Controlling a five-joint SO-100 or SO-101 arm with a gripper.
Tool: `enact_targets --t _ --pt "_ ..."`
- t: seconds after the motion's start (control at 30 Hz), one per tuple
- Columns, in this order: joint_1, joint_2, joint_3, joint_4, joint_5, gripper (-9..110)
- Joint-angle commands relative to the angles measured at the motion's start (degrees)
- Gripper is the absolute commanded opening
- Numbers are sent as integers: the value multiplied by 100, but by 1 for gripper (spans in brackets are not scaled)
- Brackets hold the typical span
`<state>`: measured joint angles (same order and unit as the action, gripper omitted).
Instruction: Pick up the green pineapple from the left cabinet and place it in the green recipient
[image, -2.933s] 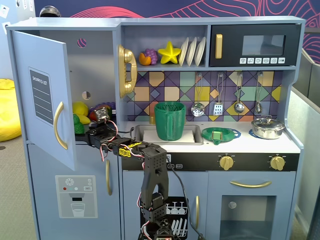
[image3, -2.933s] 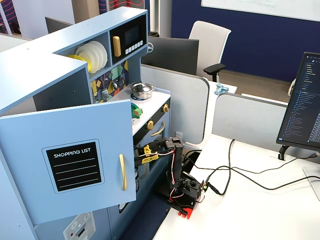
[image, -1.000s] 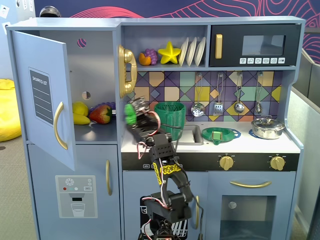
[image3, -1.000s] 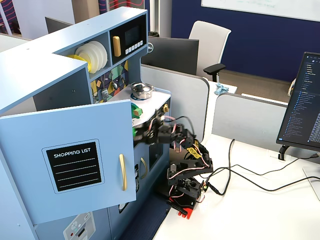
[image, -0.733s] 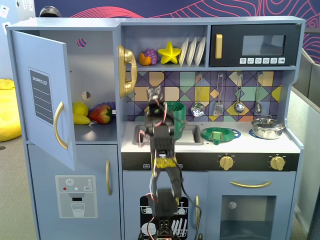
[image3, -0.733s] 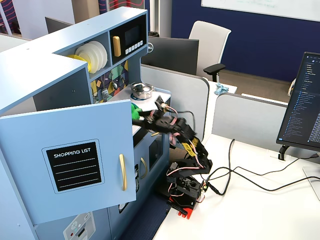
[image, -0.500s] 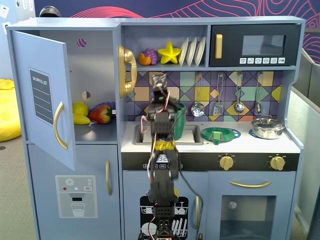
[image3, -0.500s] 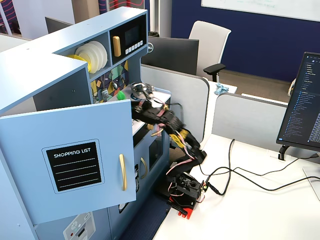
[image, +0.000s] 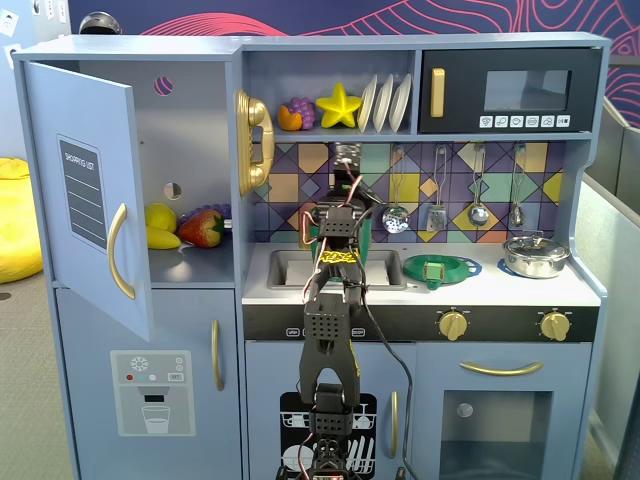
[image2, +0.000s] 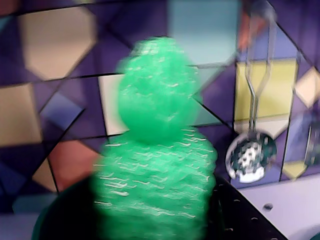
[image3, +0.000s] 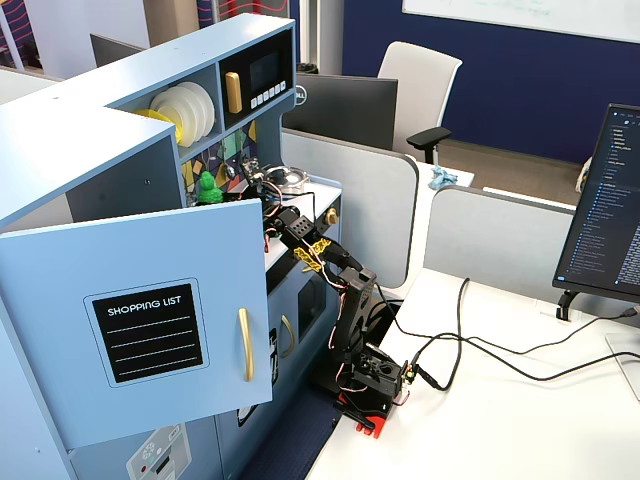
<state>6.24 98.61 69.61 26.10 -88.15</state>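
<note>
The green pineapple (image2: 157, 150) fills the middle of the wrist view, blurred, bumpy, crown end up, set against the tiled backsplash (image2: 55, 115). In a fixed view it shows as a small green shape (image3: 207, 187) up at backsplash height above the counter (image3: 278, 250), past the top edge of the open door. The jaws appear clamped on it, though no view shows the fingers plainly; the gripper (image: 345, 185) is raised in front of the tiles, above the sink (image: 300, 268).

A dark rim at the bottom of the wrist view, just under the pineapple, is the green recipient (image2: 65, 215); in the front fixed view a green edge (image: 367, 232) peeks out behind the arm (image: 330, 330).

The left cabinet (image: 190, 140) stands open, door (image: 85, 190) swung wide. On its shelf: a yellow lemon (image: 160, 216), a banana (image: 163, 238) and a red strawberry (image: 203, 227). A slotted spoon (image2: 250, 156) hangs on the backsplash at right in the wrist view.
</note>
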Motion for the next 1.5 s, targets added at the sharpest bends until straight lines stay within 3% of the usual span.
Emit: enact_targets --t 0.0,0.27,0.43,0.73,0.9,1.0,1.23,1.47 --pt "-26 -18 -431 -255 255 34" --pt "-44 70 -439 -255 62 34" --pt "-97 1213 0 18 -264 33" --pt "-176 5071 2522 2795 -589 28" --pt "70 6574 4148 5634 -835 27" --pt "53 7014 5291 6565 -606 25" --pt "70 7734 8191 5687 -519 22" --pt "79 7356 9782 4474 -325 20"
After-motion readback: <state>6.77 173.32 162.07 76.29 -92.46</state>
